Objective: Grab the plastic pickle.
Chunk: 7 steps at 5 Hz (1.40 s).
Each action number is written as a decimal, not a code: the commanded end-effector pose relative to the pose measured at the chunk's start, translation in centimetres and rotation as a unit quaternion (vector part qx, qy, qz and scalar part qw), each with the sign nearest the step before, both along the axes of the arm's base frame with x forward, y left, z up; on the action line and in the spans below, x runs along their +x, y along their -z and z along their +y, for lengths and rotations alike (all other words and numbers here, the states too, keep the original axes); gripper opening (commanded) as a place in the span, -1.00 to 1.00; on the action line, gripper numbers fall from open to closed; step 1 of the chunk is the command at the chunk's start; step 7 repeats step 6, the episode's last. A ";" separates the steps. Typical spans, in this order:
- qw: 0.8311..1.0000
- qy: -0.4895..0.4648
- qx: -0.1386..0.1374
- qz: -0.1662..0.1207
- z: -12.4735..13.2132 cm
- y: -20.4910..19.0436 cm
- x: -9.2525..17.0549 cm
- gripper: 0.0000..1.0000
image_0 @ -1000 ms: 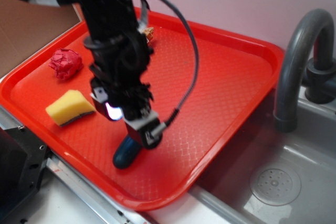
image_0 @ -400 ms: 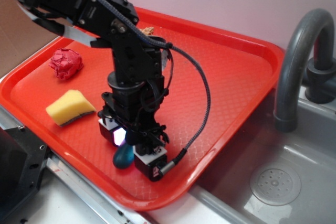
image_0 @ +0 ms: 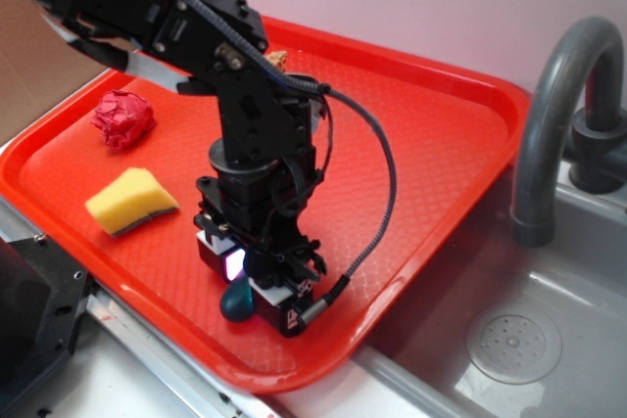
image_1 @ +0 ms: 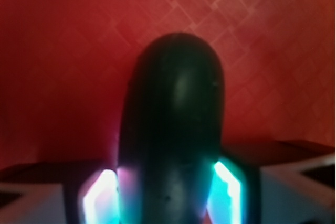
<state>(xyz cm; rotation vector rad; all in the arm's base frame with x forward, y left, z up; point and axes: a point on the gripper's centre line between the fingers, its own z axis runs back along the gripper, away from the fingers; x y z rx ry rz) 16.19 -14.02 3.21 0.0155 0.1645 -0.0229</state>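
Down low on the red tray (image_0: 431, 134), near its front edge, the gripper (image_0: 257, 286) sits right over the plastic pickle (image_0: 235, 301). From the exterior view only one dark green rounded end pokes out beneath the black arm. The wrist view fills in the rest: the plastic pickle (image_1: 173, 129) lies lengthwise between the two glowing fingers (image_1: 227, 188), which flank it closely; whether they are pressing on it, cannot tell. Further back on the tray, the yellow sponge wedge (image_0: 130, 201) and a crumpled red ball (image_0: 122, 118).
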 end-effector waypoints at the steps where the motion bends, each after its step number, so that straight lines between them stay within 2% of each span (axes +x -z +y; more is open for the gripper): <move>1: 0.998 -0.050 0.018 -0.046 3.1 -4.4 1.0 -1.00; 3: 0.990 -0.099 -0.007 -0.099 10.3 -13.0 2.1 -1.00; 4: 0.987 -0.094 -0.029 -0.126 13.4 -16.2 1.7 -1.00; 5: 0.979 -0.135 -0.026 -0.153 15.2 -18.3 0.6 -1.00; 6: 0.979 -0.122 -0.050 -0.156 15.2 -18.1 0.9 -1.00; 7: 0.979 -0.122 -0.050 -0.156 15.2 -18.1 0.9 -1.00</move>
